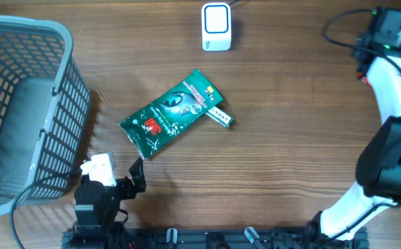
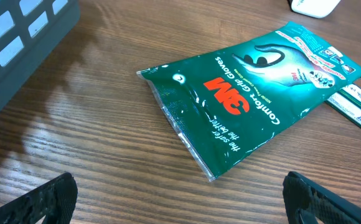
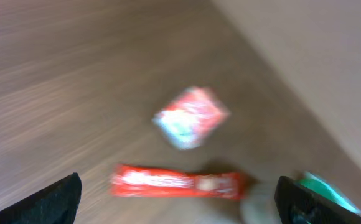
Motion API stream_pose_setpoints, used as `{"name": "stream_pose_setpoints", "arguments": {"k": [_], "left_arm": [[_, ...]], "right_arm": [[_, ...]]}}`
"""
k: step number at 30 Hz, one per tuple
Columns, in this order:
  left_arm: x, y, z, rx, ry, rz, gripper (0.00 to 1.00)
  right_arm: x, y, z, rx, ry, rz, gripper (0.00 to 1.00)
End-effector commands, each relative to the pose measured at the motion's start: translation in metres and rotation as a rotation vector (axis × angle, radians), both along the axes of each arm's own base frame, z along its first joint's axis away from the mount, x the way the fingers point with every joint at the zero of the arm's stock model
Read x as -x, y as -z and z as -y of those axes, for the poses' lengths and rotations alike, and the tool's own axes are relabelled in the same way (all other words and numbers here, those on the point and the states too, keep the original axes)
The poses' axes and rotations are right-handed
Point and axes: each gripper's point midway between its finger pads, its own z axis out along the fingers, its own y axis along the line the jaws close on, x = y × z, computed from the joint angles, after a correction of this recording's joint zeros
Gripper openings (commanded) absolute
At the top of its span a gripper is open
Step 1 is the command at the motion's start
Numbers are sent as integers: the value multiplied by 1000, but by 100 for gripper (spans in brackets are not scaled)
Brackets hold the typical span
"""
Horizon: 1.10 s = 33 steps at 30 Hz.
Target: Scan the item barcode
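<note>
Care pays here: the glove packet (image 1: 175, 112) lies mid-desk, with the scanner (image 1: 216, 26) at the far edge. Your left fingers (image 2: 43, 199) and right fingers (image 3: 56, 202) stand apart, empty; pinch one packet edge, covering no print.

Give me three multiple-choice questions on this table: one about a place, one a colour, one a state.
1. Where is the grey basket? A. Left side of the table. B. Right side. C. Middle.
2. What colour is the glove packet mainly? A. Red. B. Green. C. Yellow.
3. How is the left pincer? A. Shut on the glove packet. B. Open, empty. C. Shut on nothing.
Answers: 1 A, it stands at the left edge in the overhead view; 2 B, green with red lettering; 3 B, its fingers stand wide apart with nothing between.
</note>
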Motion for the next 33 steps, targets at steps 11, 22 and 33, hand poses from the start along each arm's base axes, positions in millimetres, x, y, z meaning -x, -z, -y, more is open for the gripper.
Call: {"name": "stream_pose_setpoints", "arguments": {"k": [11, 22, 33], "left_arm": [[-1, -1, 0, -8, 5, 9, 100], [0, -1, 0, -8, 5, 8, 100], [-1, -1, 0, -8, 5, 8, 100]], "right_arm": [[79, 60, -384, -477, -1132, -363, 100], [133, 128, -409, -403, -1370, -509, 100], [132, 166, -439, -433, -1434, -501, 91]]}}
